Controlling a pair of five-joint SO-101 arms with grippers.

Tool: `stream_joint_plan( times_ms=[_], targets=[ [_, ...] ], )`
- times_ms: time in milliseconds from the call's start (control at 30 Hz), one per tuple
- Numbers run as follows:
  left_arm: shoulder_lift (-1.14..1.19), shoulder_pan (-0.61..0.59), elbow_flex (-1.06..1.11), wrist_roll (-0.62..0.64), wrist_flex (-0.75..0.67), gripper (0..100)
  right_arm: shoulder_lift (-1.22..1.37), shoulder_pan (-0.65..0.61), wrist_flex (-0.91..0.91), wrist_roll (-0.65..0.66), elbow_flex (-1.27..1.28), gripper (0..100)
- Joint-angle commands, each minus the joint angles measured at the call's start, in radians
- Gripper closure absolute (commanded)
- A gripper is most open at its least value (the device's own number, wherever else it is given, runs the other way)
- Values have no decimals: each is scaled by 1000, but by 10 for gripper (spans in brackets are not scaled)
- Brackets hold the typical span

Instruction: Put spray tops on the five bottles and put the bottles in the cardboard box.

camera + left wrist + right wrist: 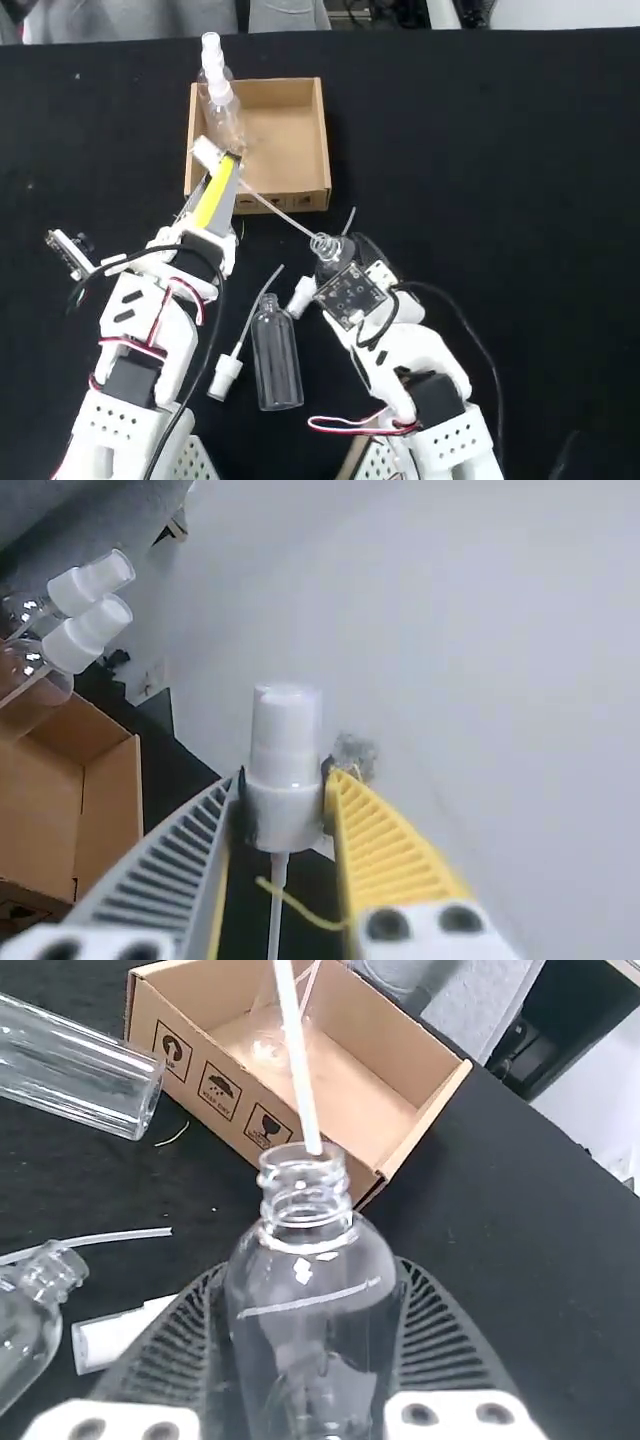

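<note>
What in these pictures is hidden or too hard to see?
- High view: left claw covers part of the brown cardboard box; number of clear plastic bottles inside unsure.
- Right wrist view: edge cuts off base of the bottle in the right claw.
- Left wrist view: edge cuts off tube of white spray top.

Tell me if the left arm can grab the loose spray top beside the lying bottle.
Probably not: the left gripper is shut on its own spray top, so nothing is free to take the loose spray top.
</note>
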Motion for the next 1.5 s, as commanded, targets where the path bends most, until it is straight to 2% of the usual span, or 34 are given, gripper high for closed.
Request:
stream_joint_plan(
  times_ms=[0, 300, 500, 1000, 1200, 1467],
  targets=[
    [-15, 13, -7, 0, -23, 971, -104, -18, 0, 6, -4, 911],
    [-14, 16, 28, 0, -23, 971, -104, -15, -3, 2, -4, 913],
    [-14, 85, 58, -75, -23, 971, -104, -14, -2, 2, -4, 913],
    [-5, 165, 73, -83, -17, 970, -104, -12, -5, -68, -2, 913],
    [-5, 228, 102, -160, -20, 970, -104, -12, -5, -68, -2, 913],
    [-6, 234, 105, -180, -18, 970, -104, -12, -2, -68, -2, 913]
  ],
)
